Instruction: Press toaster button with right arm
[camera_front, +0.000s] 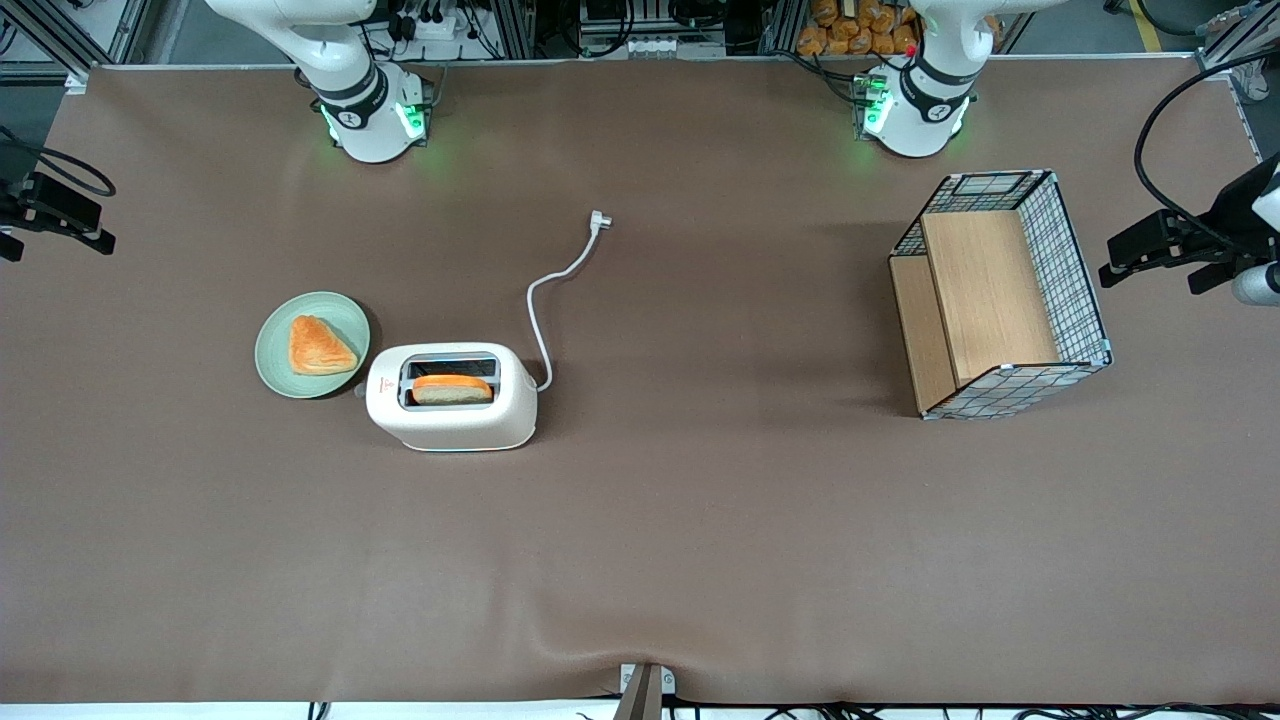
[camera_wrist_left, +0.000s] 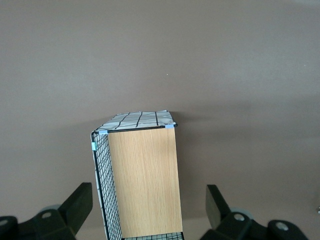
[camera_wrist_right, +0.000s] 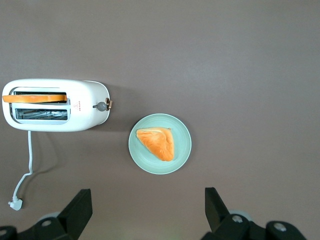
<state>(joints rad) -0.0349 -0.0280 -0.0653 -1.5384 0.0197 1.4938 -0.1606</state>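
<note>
Cream toaster (camera_front: 452, 398) — grey toaster button (camera_wrist_right: 101, 106) untouched — gripper (camera_wrist_right: 145, 212) spread wide, well above.

We are in a robotics lab: white arm bases (camera_front: 375, 125) with green lights bolted to a brown-covered table (camera_front: 700, 520), aluminium framing and cables (camera_front: 640, 25) at its edge.

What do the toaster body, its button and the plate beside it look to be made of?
Toaster: cream, smooth rounded shell, likely matte plastic. Toaster button: small grey knob, probably plastic. Plate: pale green, even glaze-like surface, perhaps ceramic or melamine. The gripper hangs open well above them.
</note>
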